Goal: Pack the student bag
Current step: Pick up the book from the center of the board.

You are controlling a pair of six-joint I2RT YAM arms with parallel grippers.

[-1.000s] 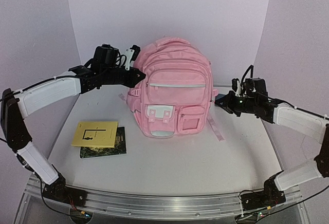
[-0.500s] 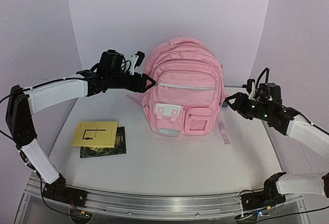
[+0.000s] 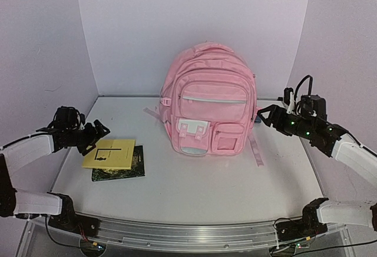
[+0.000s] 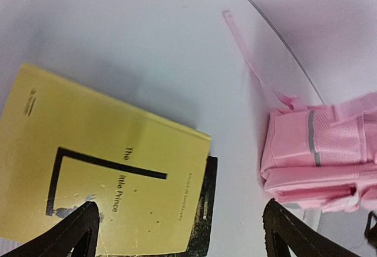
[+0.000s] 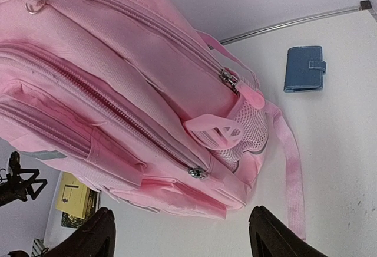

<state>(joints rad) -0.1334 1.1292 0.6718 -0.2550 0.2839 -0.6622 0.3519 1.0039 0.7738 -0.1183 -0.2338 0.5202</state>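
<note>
**Student bag: upright on the table, both grippers spread and empty**

The student bag (image 3: 209, 101) is stood upright at the back centre of the table (image 3: 194, 198), with its front pockets turned towards the arm bases. It is gripped by neither gripper.

**Left gripper** (image 3: 97, 133)
- The fingers (image 4: 79, 236) are spread wide, and nothing is pinched between them.
- The gripper is held low over the table, well apart from the student bag.
- A yellow book (image 4: 100, 180) is laid flat directly beneath and ahead of the fingertips. "The Little Prince" is printed on its cover.
- A dark book (image 4: 203, 210) is laid under the yellow one. Only its edge is exposed, in the gap between the two fingers.
- The student bag is seen beyond the finger on the far side from the yellow book.
- A thin pink strap (image 4: 247, 62) is trailed across the table well ahead of the fingertips.

**Right gripper** (image 3: 265, 115)
- The fingers (image 5: 97, 236) are spread, and nothing is held between them.
- The fingertips are pointed at the side of the student bag and are held near it.
- In the right wrist view, the zipped side of the bag is spread across the area ahead of both fingers.
- A wide pink strap (image 5: 291, 174) is laid on the table ahead of one finger.
- A blue wallet (image 5: 303, 68) is laid well beyond the fingertips, past the bag and near the back wall.
</note>
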